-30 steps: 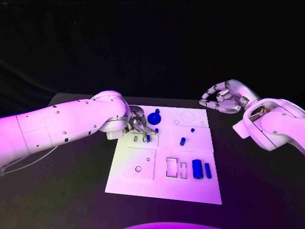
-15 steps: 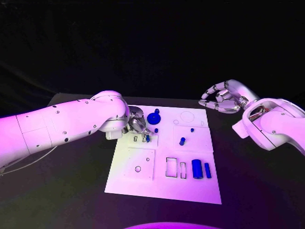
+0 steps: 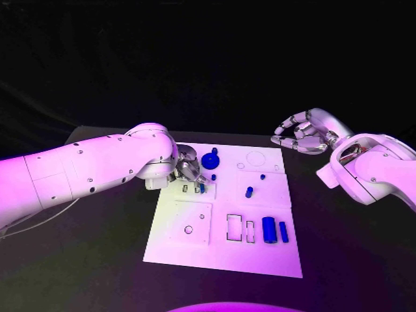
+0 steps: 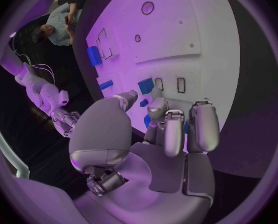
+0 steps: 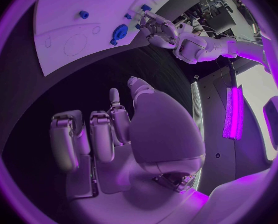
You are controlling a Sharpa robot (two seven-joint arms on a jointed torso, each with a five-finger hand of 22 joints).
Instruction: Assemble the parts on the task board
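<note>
1. I have the left robot hand (image 3: 188,171) low over the flat white task board (image 3: 189,250), fingers not yet closed on a small blue part (image 4: 145,85) beside its slots, I judge to seat it.
2. The right robot hand (image 3: 300,138) waits raised off the dark surface (image 3: 105,260), fingers curled, empty.

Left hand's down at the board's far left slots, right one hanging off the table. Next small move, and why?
Probably a slight closing of the left hand to grip the small blue piece at its fingertips. The left wrist view shows that piece beside two narrow slots in the white board; it is not yet gripped. The right hand hovers off the board with its fingers curled, holding nothing, so it can wait.
</note>
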